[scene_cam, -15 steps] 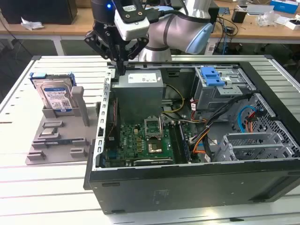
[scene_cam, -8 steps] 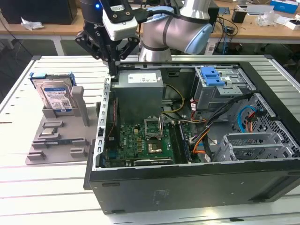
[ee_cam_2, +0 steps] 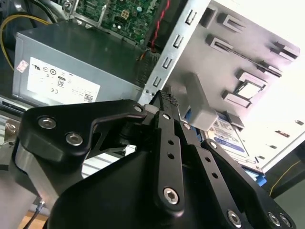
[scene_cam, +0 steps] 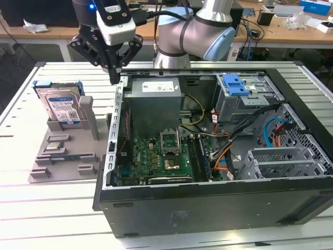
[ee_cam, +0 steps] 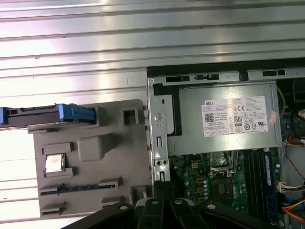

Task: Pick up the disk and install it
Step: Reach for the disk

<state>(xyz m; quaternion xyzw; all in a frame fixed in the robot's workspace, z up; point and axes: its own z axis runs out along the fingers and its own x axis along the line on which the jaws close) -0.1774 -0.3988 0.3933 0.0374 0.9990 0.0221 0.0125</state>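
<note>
One tool (scene_cam: 115, 77), clenched on nothing, tips at the open computer case (scene_cam: 208, 208) wall nearest the grey holder (scene_cam: 57, 161). One disk (scene_cam: 61, 107) stands upright in that holder on the surface (scene_cam: 47, 213), apart from the tool. In the second wrist view the disk (ee_cam_2: 230, 138) is half hidden behind the tool (ee_cam_2: 166, 98). In the first wrist view it's edge-on (ee_cam: 43, 116), cut off by the frame. One power supply (scene_cam: 154, 91).

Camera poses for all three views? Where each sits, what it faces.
Exterior view: off-arm, elevated, facing the open computer case and disk; arm and gripper show.
First wrist view: on arm, looking straight down on holder and power supply; gripper linkage shows.
Second wrist view: by wrist, oblique along gripper toward both.
All three share disk, power supply.
</note>
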